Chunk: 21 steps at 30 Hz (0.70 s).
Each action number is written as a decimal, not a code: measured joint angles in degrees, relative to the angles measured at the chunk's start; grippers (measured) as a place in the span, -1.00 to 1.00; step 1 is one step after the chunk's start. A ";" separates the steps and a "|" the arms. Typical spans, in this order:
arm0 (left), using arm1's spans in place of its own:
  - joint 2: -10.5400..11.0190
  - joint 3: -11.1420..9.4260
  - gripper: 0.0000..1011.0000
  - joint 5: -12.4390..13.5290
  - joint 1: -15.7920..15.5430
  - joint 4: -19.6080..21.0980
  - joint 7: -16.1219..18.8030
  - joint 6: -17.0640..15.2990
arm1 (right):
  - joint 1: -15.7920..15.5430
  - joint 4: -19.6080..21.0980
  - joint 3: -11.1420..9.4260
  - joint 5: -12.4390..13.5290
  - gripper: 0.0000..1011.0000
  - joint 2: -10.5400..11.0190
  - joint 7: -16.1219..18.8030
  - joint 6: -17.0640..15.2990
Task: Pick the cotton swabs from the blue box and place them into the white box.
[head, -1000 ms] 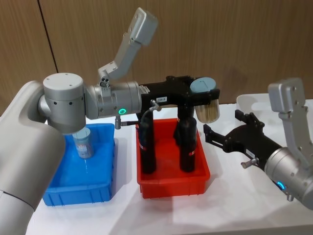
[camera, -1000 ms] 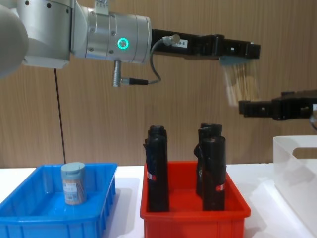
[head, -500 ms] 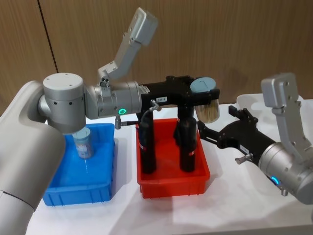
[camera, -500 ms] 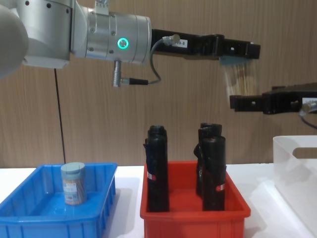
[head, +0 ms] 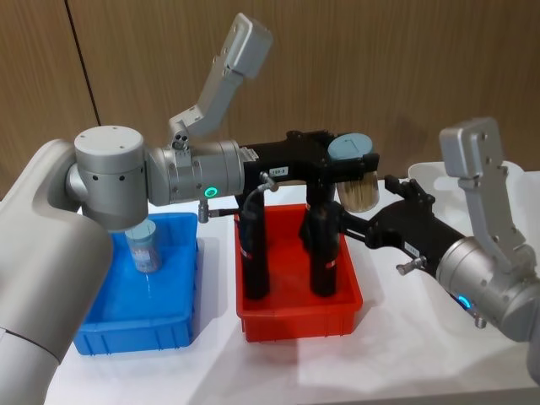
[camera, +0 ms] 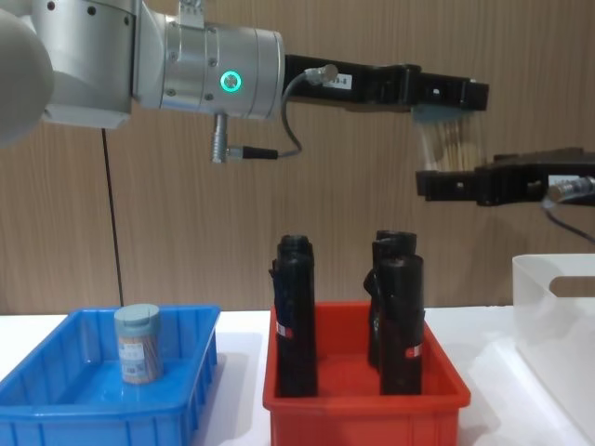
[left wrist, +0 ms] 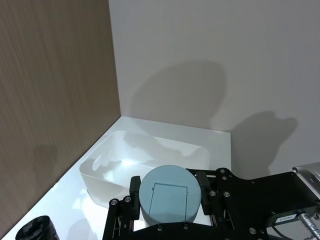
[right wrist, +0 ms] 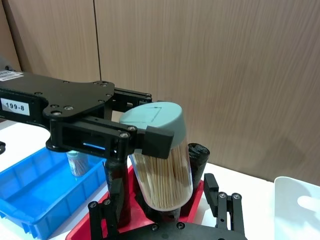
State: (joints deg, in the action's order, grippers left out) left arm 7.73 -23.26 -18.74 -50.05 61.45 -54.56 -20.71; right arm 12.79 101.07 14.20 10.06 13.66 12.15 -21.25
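White table, wood wall behind. L gripper clamps swab jar upright, lid up, long axis vertical, above red bin, approx. 1 o'clock. R gripper spread wide around jar's base, from 3 o'clock.

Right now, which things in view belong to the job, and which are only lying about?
Job: held swab jar, in the left claw; open right claw near it; second swab jar in the blue box; white box.
Lying about: red bin; black cylinders standing in it.
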 joint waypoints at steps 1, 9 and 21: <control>0.00 0.00 0.33 0.00 0.00 0.00 0.00 0.00 | 0.14 -0.15 0.03 -0.04 0.98 -0.10 0.05 0.07; 0.00 0.00 0.33 0.00 0.00 0.00 0.00 0.00 | 1.35 -1.51 0.20 -0.41 0.98 -0.85 0.31 0.72; 0.00 0.00 0.33 0.00 0.00 0.00 0.01 0.00 | 2.27 -2.82 0.29 -0.24 0.45 -1.56 0.43 1.89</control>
State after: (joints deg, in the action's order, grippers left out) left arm 7.73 -23.26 -18.74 -50.05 61.45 -54.55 -20.71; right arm 15.06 98.26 14.48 9.82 12.10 12.57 -19.36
